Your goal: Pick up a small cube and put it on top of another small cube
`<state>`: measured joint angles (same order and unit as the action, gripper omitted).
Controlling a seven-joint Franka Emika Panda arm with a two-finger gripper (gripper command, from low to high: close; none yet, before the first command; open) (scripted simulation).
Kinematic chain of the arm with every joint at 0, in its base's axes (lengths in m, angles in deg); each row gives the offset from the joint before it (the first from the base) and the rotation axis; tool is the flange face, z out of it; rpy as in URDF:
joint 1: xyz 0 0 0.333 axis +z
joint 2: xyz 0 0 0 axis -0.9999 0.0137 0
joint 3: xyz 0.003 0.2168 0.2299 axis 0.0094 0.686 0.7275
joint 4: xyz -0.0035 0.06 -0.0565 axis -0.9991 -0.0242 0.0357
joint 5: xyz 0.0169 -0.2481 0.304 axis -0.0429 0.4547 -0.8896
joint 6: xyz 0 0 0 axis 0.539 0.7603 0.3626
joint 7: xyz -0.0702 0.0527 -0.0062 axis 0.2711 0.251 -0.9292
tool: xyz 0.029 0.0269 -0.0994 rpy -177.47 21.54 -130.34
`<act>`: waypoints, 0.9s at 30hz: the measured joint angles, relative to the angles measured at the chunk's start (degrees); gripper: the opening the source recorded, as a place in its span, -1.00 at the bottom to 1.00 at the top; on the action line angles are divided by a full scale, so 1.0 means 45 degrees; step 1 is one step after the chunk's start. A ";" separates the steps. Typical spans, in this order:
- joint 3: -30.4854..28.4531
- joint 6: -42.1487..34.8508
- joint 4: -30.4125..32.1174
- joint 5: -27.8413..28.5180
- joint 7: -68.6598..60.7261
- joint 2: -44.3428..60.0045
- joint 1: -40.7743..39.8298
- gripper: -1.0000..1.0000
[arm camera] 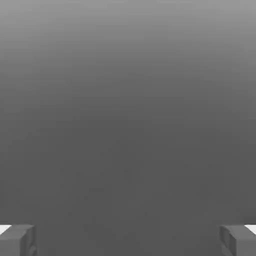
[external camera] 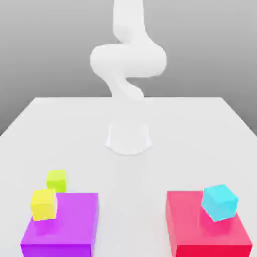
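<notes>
The gripper [arm camera: 128, 241] is hanging with its jaws spread wide, gripping nothing. The small lime-green cube [external camera: 56, 180] is sitting on the white table [external camera: 201, 130], just behind the purple block [external camera: 62, 226], where a yellow cube [external camera: 43, 204] is resting.

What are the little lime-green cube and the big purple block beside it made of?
It is a simulator's render, so no true material shows. The small lime-green cube looks like matte plastic or painted foam: flat, even colour, no grain or gloss. The purple block looks the same, smooth and uniformly coloured, with soft shading only.
</notes>
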<state>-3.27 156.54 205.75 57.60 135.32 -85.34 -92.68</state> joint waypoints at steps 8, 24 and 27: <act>-0.0462 0.2580 0.2942 0.0462 0.3540 0.3303 -0.2804 0.00; -0.0733 0.8829 0.6641 -0.1363 0.7066 1.1413 -0.7095 0.00; -0.0240 0.9513 0.6504 -0.1521 0.6934 1.2234 -0.7552 -1.00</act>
<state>-4.35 199.35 235.02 50.75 166.53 -30.28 -126.67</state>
